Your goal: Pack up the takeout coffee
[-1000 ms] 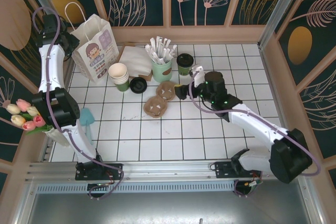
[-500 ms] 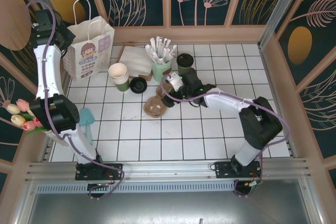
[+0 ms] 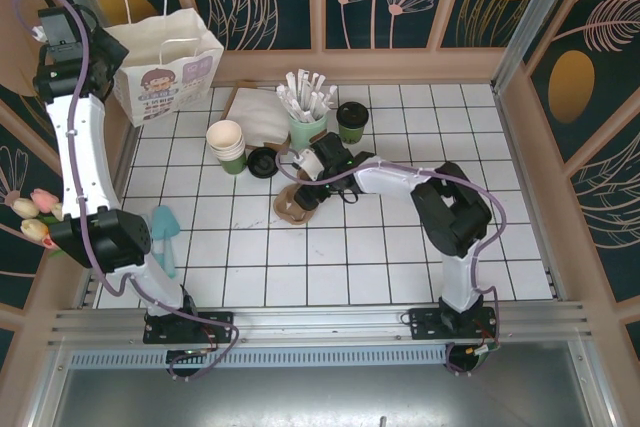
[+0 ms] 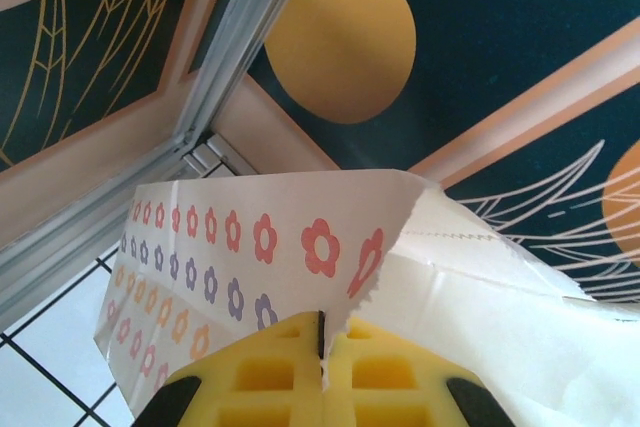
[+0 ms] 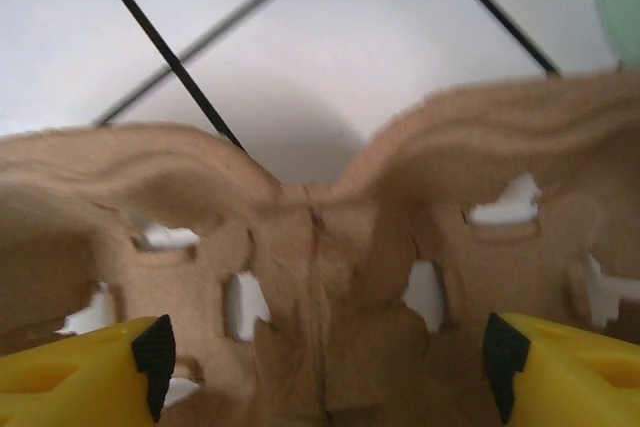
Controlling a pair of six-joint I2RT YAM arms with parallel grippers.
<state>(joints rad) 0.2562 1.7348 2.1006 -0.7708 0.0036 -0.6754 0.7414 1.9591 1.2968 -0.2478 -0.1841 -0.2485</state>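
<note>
Looking down from above, a white tiled surface point(image 3: 380, 247) lay inside walls of dark floral panels. The left arm point(image 3: 72, 137) stood raised in the far left corner, holding a white paper bag with twisted handles and a cartoon print point(image 3: 165, 62) by its upper edge, the bag tilted. The right arm point(image 3: 400, 177) stretched leftward to a brown moulded-pulp cup carrier point(image 3: 298, 197) lying near the middle of the tiles. The takeout coffee, a small dark-green paper cup with a black round plastic lid point(image 3: 351, 119), stood upright toward the back, just beside a pale-green holder of white wrapped straws point(image 3: 308, 129) and apart from the carrier. A stack of cream paper cups point(image 3: 226, 142) stood left of the holder, with a loose black round lid point(image 3: 263, 161) near it.

From the left wrist, the yellow left fingers point(image 4: 250, 377) were clenched together on the bag's edge, beside a print of red, orange and purple flowers.

From the right wrist, the yellow right fingers point(image 5: 80, 372) stood spread apart, released, with the carrier's central ridge between them. Whether they touched it could not be told.
</note>
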